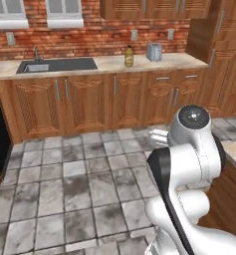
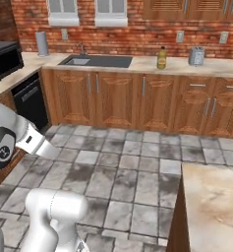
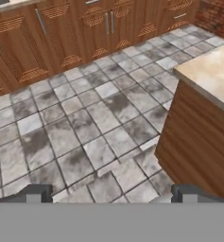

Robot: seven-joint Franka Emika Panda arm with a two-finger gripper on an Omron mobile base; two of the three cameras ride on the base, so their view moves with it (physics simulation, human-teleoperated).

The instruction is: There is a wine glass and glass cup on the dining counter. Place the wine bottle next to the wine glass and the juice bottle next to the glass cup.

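Gripper: 2 small dark finger tips of the white arm's gripper [image 3: 111,194] rise at the bottom of the hand view, set wide apart with nothing between them, so the hand is open and empty.
Floor: grey mottled stone tiles [image 3: 85,123] lie directly under the hand, which looks down and forward over bare floor rather than over any bottle.
Dining counter: a beige marbled stone top on a wooden base, the dining counter [image 3: 212,71], stands just beside the hand; its near corner carries no glass in these frames.
Juice bottle: the squat yellow bottle with a black cap [image 1: 129,56] stands upright on the far brick-backed cabinet worktop [image 1: 109,62], between the dark sink [image 1: 57,64] and the metal toaster [image 1: 154,52], well apart from the arm. It is the 1 task object I can make out.
Reason for placement: the bottle sits across the floor from the dining counter, so it must be fetched; my judgement is that the open jaws are readied for that pickup.
Arm pose: the white arm [image 1: 189,164] is folded close over its base, elbow high, wrist tipped downward.
Stage: early, I judge; no bottle is moved yet.
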